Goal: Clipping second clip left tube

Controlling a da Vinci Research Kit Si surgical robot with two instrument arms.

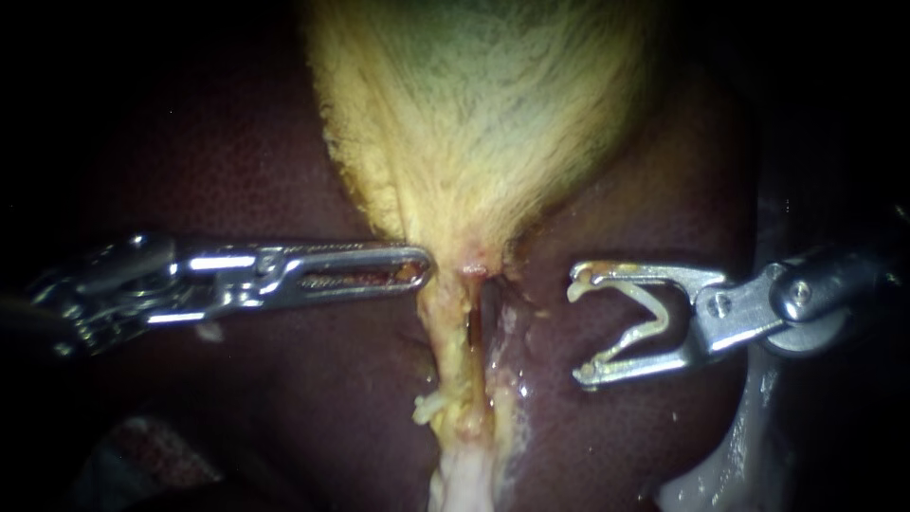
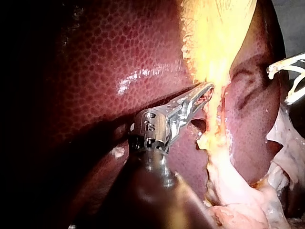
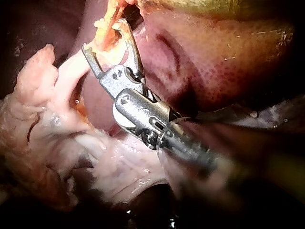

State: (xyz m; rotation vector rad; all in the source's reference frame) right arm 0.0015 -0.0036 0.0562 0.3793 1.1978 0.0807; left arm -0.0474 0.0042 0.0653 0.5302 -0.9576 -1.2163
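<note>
Endoscope view, close on tissue. The yellow gallbladder [image 1: 474, 114] fills 12 o'clock and narrows to a neck at centre, with dark red liver [image 1: 237, 171] on either side. From the neck, a pale yellow strand, taken to be the left tube [image 1: 453, 365], runs down toward 6 o'clock. A dark slit separates it from a paler strand just to its right. A pale clip shows low on the left tube. The left instrument [image 1: 417, 270] comes in from 9 o'clock, its slotted jaws closed and apparently pinching the edge of the gallbladder's neck. The right instrument [image 1: 580, 325] comes in from 3 o'clock and sits well apart from the tube. Its jaws are spread wide and carry an open clip [image 1: 647, 322] seated between them. The step appears to be the approach, with the clip loaded but not yet placed. The next move calls for bringing the open jaws toward 9 o'clock until they straddle the tube alone, then closing.
</note>
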